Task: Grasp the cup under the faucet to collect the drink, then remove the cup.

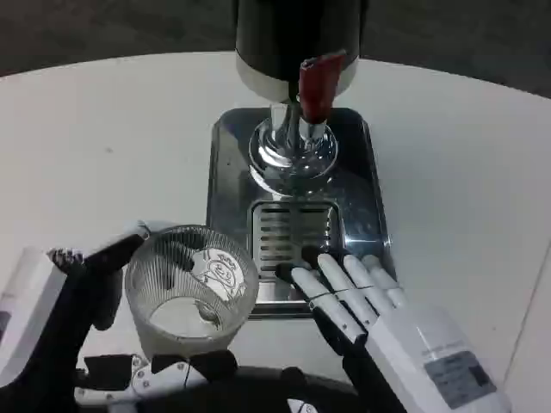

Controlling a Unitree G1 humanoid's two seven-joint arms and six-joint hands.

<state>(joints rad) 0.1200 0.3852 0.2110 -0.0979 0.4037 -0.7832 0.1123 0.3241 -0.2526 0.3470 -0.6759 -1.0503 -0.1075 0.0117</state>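
Left robot hand (95, 284) wrapped around the clear ribbed cup (191, 288), holding it just left of the drip tray (297, 206), off the grate (294, 231). Right robot hand (366, 297) holds nothing, fingers extended over tray's front edge. Dispenser (297, 52) with red tap lever (318, 86) behind, on white surface (103, 138).

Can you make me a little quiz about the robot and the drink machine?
1. True or false: the cup is held above the table, left of the drip grate.
2. Which hand holds the cup? A) left hand B) right hand
3. Fill in: the red lever sits above the shiny ____.

Key:
1. True. It is not under the faucet.
2. A. The right hand's fingers lie stretched out at the tray's front edge, gripping nothing.
3. Faucet.
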